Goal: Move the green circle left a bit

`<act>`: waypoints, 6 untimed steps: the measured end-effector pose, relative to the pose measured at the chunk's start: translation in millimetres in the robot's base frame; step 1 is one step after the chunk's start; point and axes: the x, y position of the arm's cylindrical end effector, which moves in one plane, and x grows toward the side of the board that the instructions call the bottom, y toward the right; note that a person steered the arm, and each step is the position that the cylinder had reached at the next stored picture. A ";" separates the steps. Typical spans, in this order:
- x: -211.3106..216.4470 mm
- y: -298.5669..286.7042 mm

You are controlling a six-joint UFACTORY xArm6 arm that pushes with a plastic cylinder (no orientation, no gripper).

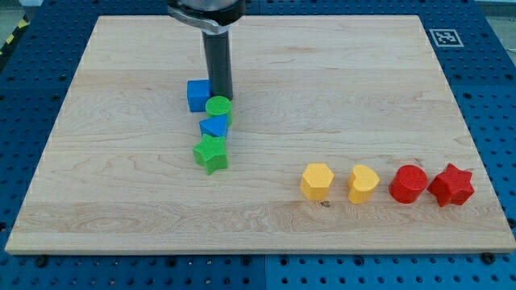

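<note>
The green circle (218, 108) stands on the wooden board (121, 193) left of centre. My tip (221, 97) is right behind it, at its upper edge, touching or nearly touching it. A blue cube (197, 95) sits just to the left of the rod. A blue block of unclear shape (214, 126) lies directly below the green circle, touching it. A green star (211, 154) lies below that.
At the view's lower right stand a yellow hexagon (317, 180), a yellow heart (363, 184), a red circle (409, 184) and a red star (451, 185) in a row. A fiducial marker (443, 36) is at the board's top right corner.
</note>
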 end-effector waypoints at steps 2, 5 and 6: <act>-3.8 -41.0; 8.3 34.9; 15.3 19.6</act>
